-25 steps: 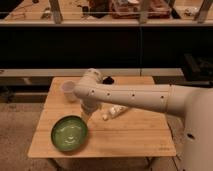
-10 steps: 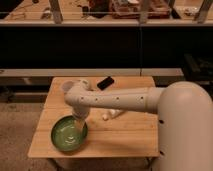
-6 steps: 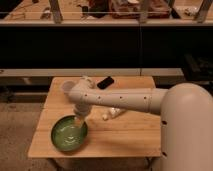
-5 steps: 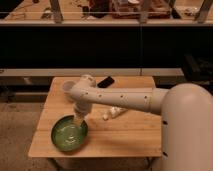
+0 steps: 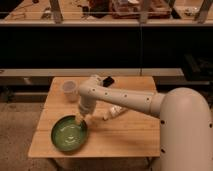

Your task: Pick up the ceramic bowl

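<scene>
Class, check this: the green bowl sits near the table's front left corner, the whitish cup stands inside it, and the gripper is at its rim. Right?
Not quite. The camera view shows the cup standing apart from the ceramic bowl, behind it on the table. The gripper is at the bowl's rim, as stated.

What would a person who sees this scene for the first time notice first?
The eye goes first to the big white arm, which reaches from the lower right across the wooden table. Next comes the glossy green ceramic bowl near the table's front left corner, with the gripper at its right rim. A small whitish cup stands behind the bowl, toward the back left.
</scene>
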Robot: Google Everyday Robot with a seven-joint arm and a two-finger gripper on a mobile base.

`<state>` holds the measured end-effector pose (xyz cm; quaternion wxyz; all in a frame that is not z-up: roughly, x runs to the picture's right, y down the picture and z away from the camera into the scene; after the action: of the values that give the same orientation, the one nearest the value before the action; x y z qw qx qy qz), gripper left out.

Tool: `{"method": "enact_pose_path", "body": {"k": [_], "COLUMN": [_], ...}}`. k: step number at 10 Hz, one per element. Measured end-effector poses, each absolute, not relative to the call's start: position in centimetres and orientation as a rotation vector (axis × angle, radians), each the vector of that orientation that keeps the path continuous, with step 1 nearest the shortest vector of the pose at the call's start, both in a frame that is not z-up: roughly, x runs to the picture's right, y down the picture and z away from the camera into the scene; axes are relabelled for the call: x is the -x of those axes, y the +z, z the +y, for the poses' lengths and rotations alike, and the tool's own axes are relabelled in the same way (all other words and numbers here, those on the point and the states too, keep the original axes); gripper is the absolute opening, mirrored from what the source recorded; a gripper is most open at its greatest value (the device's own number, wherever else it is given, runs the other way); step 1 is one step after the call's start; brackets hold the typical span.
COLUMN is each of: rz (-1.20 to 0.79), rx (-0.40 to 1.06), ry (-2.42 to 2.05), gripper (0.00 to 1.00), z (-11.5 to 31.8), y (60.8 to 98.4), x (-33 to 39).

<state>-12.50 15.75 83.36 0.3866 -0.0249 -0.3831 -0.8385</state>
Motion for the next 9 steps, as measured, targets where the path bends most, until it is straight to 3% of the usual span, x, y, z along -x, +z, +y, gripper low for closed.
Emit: {"method": "enact_pose_path", "body": {"k": [9], "rz": [-1.186], "rx": [-0.002], "ry": [-1.908], "gripper": [0.64], "z": [16.7], "y": [84.4], "x": [13.9]}}
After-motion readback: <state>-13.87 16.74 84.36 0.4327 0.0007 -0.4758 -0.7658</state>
